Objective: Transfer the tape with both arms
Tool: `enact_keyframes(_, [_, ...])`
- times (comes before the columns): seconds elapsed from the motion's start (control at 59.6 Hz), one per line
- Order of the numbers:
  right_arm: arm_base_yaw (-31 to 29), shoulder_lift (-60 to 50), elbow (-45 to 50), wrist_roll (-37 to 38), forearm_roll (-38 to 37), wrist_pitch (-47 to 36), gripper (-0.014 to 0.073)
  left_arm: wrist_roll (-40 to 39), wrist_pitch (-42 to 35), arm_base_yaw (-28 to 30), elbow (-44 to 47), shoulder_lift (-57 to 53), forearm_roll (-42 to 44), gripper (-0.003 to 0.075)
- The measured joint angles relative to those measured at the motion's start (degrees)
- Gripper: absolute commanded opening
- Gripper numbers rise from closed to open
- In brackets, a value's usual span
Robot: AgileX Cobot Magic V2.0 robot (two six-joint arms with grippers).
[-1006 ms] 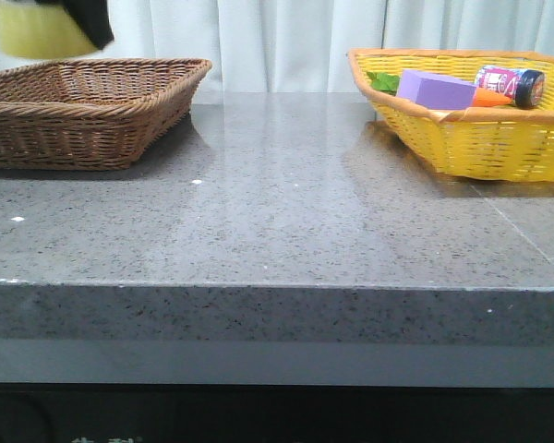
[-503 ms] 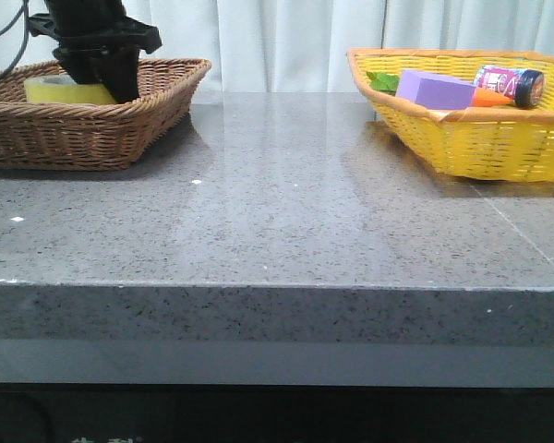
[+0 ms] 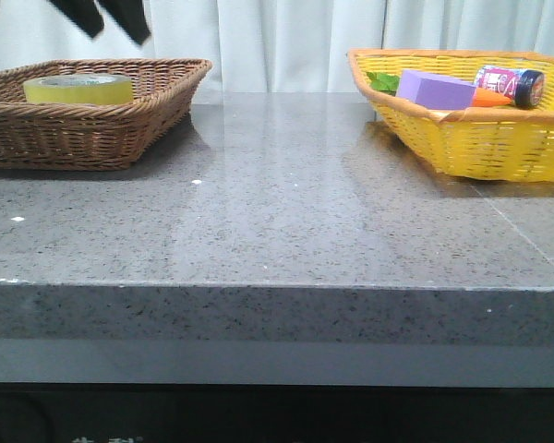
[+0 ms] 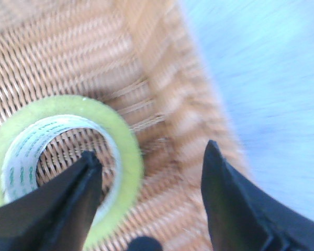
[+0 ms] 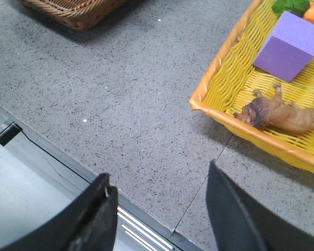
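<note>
The tape (image 3: 78,89), a yellow roll with a white core printed in green, lies flat in the brown wicker basket (image 3: 157,101) at the back left. In the left wrist view the tape (image 4: 123,141) lies on the basket floor (image 4: 167,209). My left gripper (image 3: 111,18) is open and empty, above the basket; its fingertips (image 4: 89,167) stand apart over the roll's edge (image 4: 154,157). My right gripper (image 5: 159,180) is open and empty, above the table's front edge; it does not show in the front view.
A yellow basket (image 3: 499,148) at the back right holds a purple block (image 3: 434,89), a can (image 3: 510,83), something orange and green leaves. The right wrist view shows that basket (image 5: 220,68), the purple block (image 5: 290,44) and a toy lion (image 5: 277,112). Grey stone tabletop (image 3: 277,212) between baskets.
The left gripper lowered the tape into the brown basket, let go of it, and has risen, open. The tape now lies in the basket.
</note>
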Motion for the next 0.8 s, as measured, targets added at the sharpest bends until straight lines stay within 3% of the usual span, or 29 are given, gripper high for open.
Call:
enact_keyframes(0.335, [0.0,0.0,0.0,0.0,0.0,0.0,0.0413,-4.8,0.2,0.0,9.1,-18.5,-3.9,0.0420])
enact_keyframes(0.62, [0.0,0.0,0.0,0.0,0.0,0.0,0.0413,-4.0,0.2,-6.0,33.6,-35.9,-5.0,0.0420])
enact_keyframes(0.805, [0.0,0.0,0.0,0.0,0.1,0.0,0.0413,-2.9,-4.5,-10.4,50.2,-47.7,-5.3,0.0420])
